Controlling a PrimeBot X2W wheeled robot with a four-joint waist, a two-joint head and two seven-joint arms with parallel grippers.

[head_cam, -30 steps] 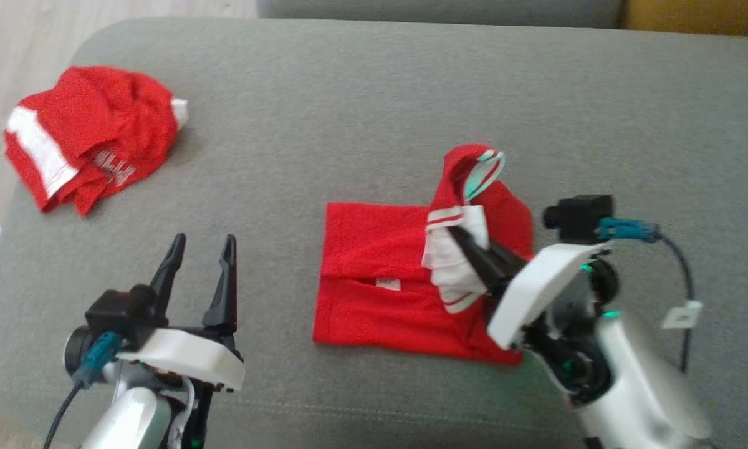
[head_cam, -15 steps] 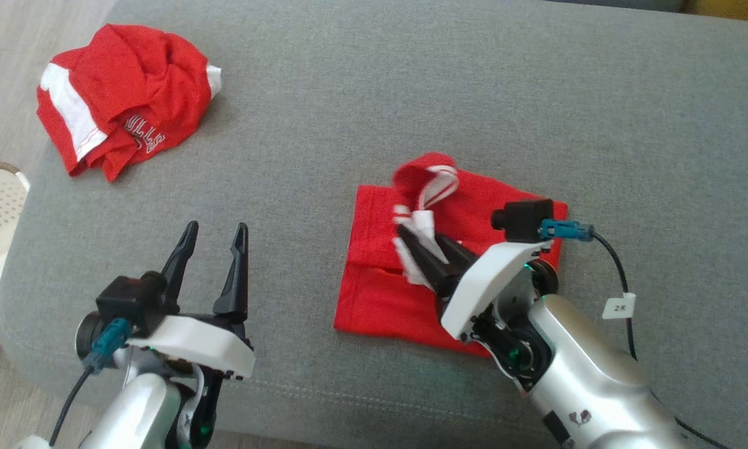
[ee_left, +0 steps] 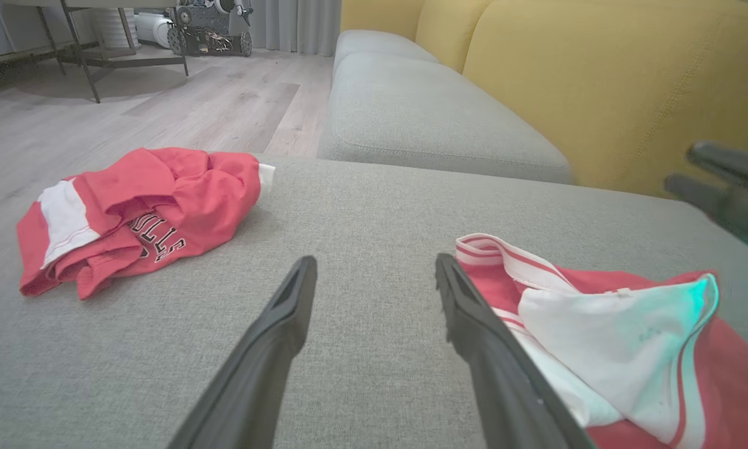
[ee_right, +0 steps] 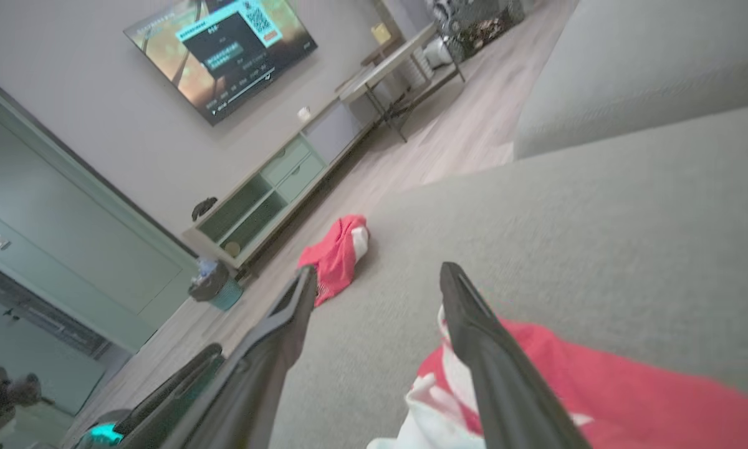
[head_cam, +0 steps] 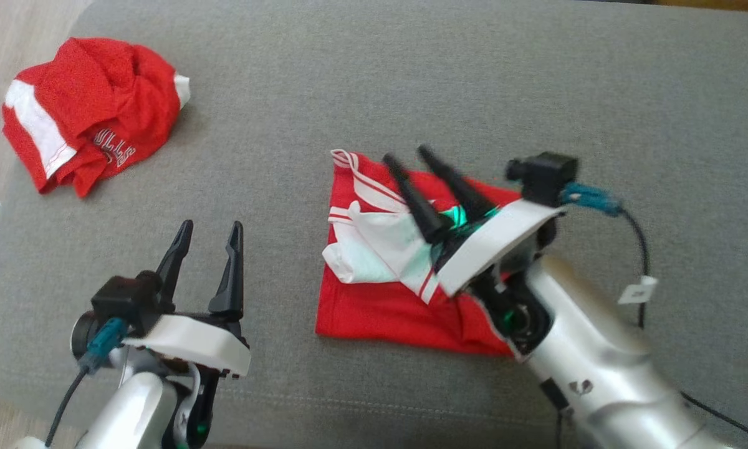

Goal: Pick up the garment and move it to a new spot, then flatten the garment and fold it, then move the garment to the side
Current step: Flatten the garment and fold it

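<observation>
I am looking down from the head camera at a grey sofa cushion (head_cam: 474, 75). The garment (head_cam: 380, 305), red with white striped trim, is lying near the middle of the cushion in a rough folded square. A white-lined flap (head_cam: 374, 246) is resting loosely across its top.

The right gripper (head_cam: 406, 154) is hovering over the far edge of the garment. Its two dark fingers are spread apart and are pinching nothing. The left gripper (head_cam: 211, 225) is waiting nearer the front edge, to the left of the garment and apart from it. It is also spread wide and holding nothing.

A second, crumpled red garment (head_cam: 87, 112) is sitting at the far left corner of the cushion.

I am judging the fold to be fragile:
- The flap is lying crooked, with a striped strip poking out at the far left corner.
- The right fingers are sitting low over the cloth, so a sideways sweep could be catching the flap and dragging it open.
- A pinch on the top layer alone would be lifting that layer and undoing the fold.
- Shifting the garment far to the left would be risking a tangle with the crumpled one.
</observation>
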